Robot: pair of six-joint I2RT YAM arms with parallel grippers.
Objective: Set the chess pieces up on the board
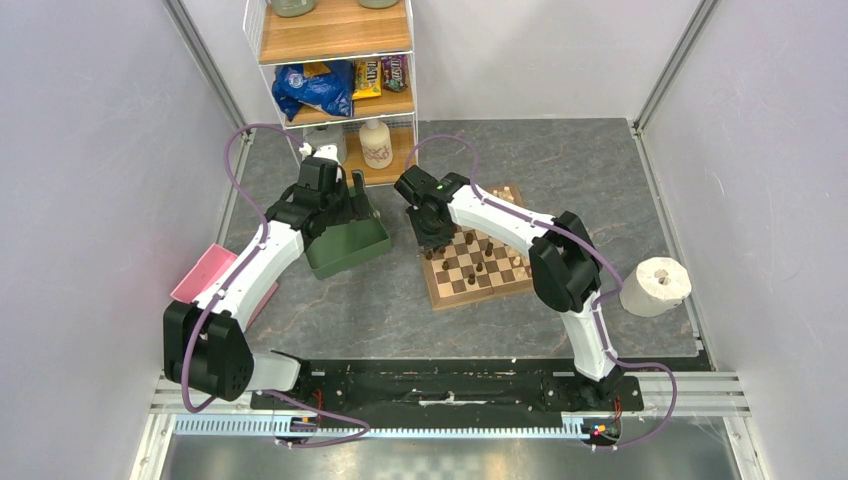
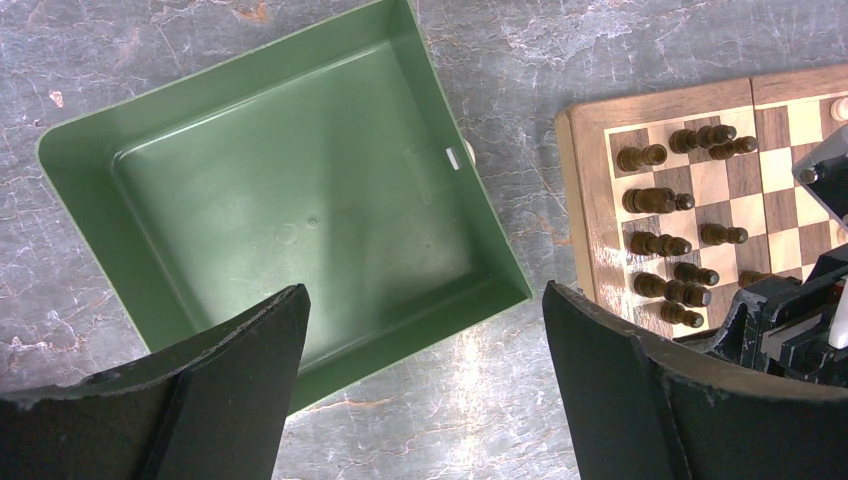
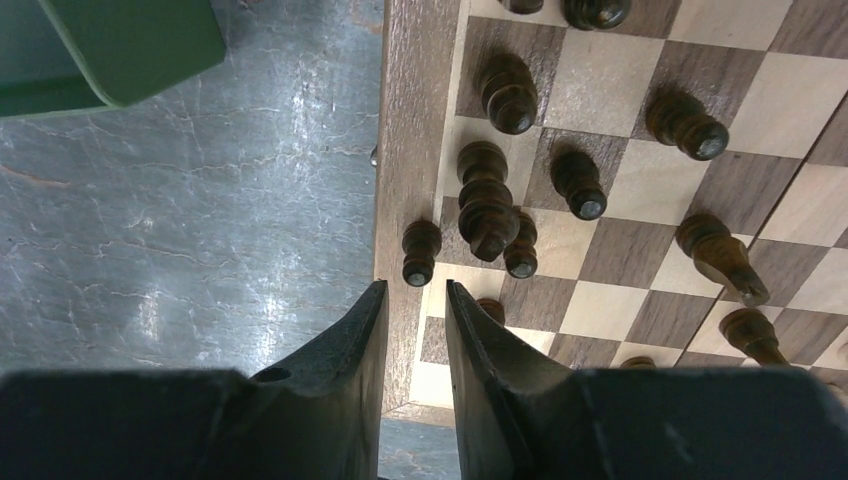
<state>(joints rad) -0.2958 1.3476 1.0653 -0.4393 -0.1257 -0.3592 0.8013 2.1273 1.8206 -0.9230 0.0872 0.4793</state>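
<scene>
The right jaws are close together with a thin gap, and nothing is in the gap. They hang low over the side edge of the board (image 3: 405, 120), the edge that faces the green tray (image 2: 290, 200). Just past their tips a small dark pawn (image 3: 420, 252) stands on the plain wood strip at that edge. It does not touch the jaws. Next to it, on the squares, a taller dark piece (image 3: 487, 205) and a little one (image 3: 520, 250) stand so close that they look like they touch. More dark pieces (image 3: 685, 122) stand on squares farther in. I cannot tell if any of them lean.

The left jaws are spread wide and hold nothing. They hang above the green tray. One black finger (image 2: 230, 400) is over the tray's rim. The other is over the grey tabletop (image 2: 500, 120), right by the board. From there you can see the dark pieces bunched along the board edge closest to the tray.

The board lies near the middle of the tabletop, a bit toward the right edge and turned a little. The tray sits just to its left, not touching it. A roll of paper (image 1: 655, 287) stands near the right edge. A pink flat thing (image 1: 205, 272) lies at the left edge. A shelf (image 1: 335, 60) stands at the far edge with a bottle (image 1: 376, 145) on its lowest board.
</scene>
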